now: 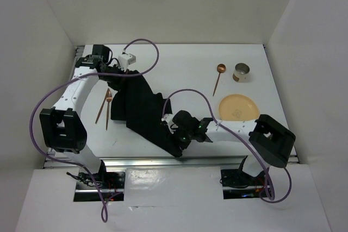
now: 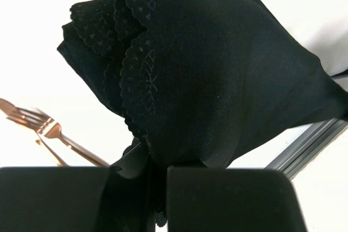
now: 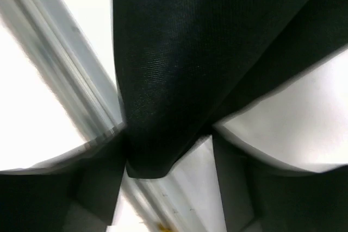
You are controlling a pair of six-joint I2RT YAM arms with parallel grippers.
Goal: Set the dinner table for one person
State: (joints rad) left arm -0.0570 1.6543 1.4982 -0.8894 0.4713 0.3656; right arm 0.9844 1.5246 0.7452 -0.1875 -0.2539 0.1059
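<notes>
The dinner table is a white top with metal rails. A black cloth placemat stretches diagonally from the far left to the near rail. My left gripper is shut on its far scalloped corner, and the left wrist view shows the cloth pinched at the jaws. My right gripper is at the near corner. In the right wrist view its fingers stand wide apart, with the cloth corner between them and white table showing beside the right finger.
A copper fork and knife lie left of the cloth; the fork also shows in the left wrist view. A tan plate, a silver cup and a copper spoon sit at the right. The near rail runs under the right gripper.
</notes>
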